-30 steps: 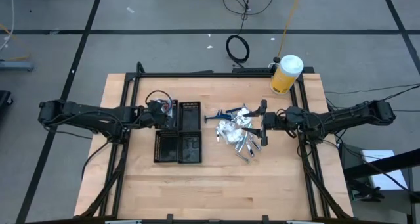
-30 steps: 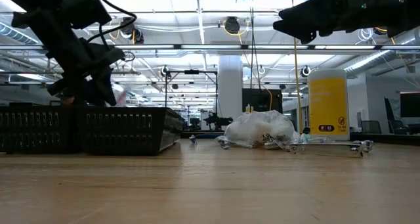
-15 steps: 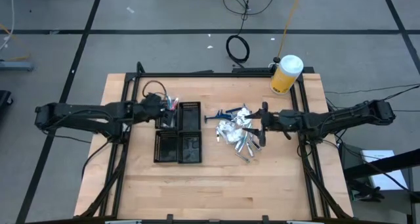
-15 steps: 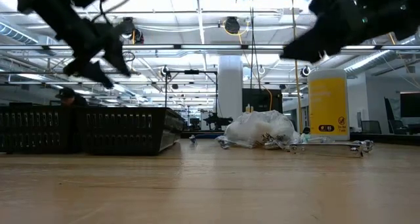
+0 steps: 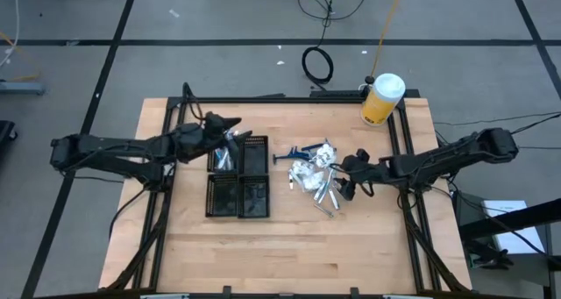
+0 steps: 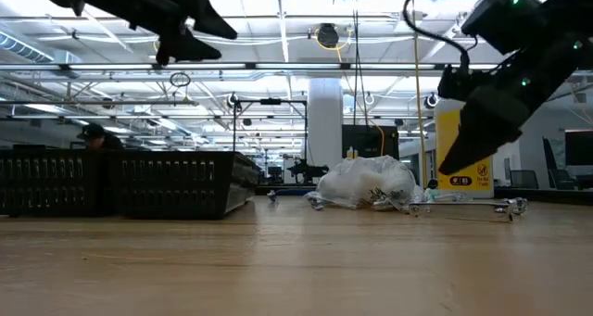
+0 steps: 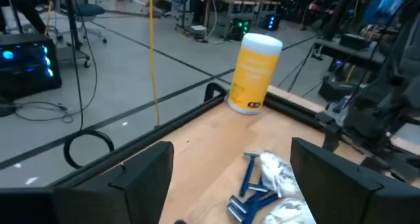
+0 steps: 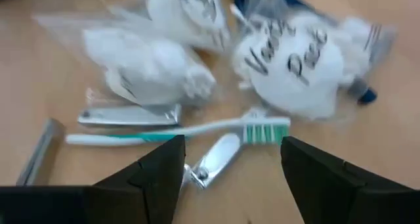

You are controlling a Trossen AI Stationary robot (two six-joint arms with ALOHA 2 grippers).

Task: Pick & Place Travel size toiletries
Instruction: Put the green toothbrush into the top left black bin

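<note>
The travel size toiletries lie in a pile [image 5: 314,172] on the table right of the black four-compartment tray [image 5: 238,178]. The pile holds white-clear packets [image 8: 298,66], a white-green toothbrush [image 8: 197,129], silvery nail clippers [image 8: 213,159] and blue razors [image 7: 249,191]. A few sticks lie in the tray's far left compartment [image 5: 224,155]. My right gripper [image 5: 345,176] is open and tipped down just right of the pile, over the toothbrush, touching nothing. My left gripper [image 5: 231,125] is open and empty, raised above the tray's far edge [image 6: 199,33].
A big yellow jar with a white lid [image 5: 382,99] stands at the table's far right corner and shows behind my right gripper in the low view [image 6: 482,121]. A black frame rail [image 5: 289,98] runs along the table's far edge. Bare wood lies near the front edge [image 5: 289,255].
My left gripper has risen from the tray's far left compartment and gone a little toward the table's far edge and right. My right gripper has come down toward the toiletries pile and has tipped its fingers downward. The pile has stayed where it was.
</note>
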